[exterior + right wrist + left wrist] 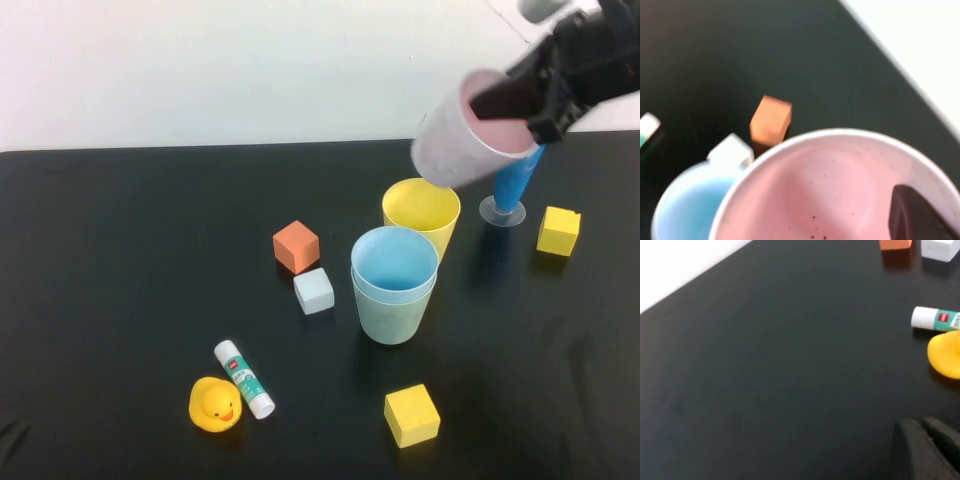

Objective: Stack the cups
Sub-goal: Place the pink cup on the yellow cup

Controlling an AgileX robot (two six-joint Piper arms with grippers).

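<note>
The light blue cup (394, 258) sits nested inside the pale green cup (392, 318) at mid table. The yellow cup (421, 211) stands upright just behind them. My right gripper (535, 100) is shut on the rim of the pale pink cup (462, 135) and holds it tilted in the air above and behind the yellow cup. In the right wrist view one finger (917, 215) is inside the pink cup (830, 185), with the blue cup (687, 205) below. My left gripper (932, 440) hovers low over bare table near the front left; it is out of the high view.
An orange block (296, 246), a pale blue-white block (314, 290), a glue stick (244, 378), a yellow duck (215, 404) and two yellow blocks (411, 415) (558, 230) lie on the black table. A tall blue cone (512, 185) on a clear foot stands behind the yellow cup.
</note>
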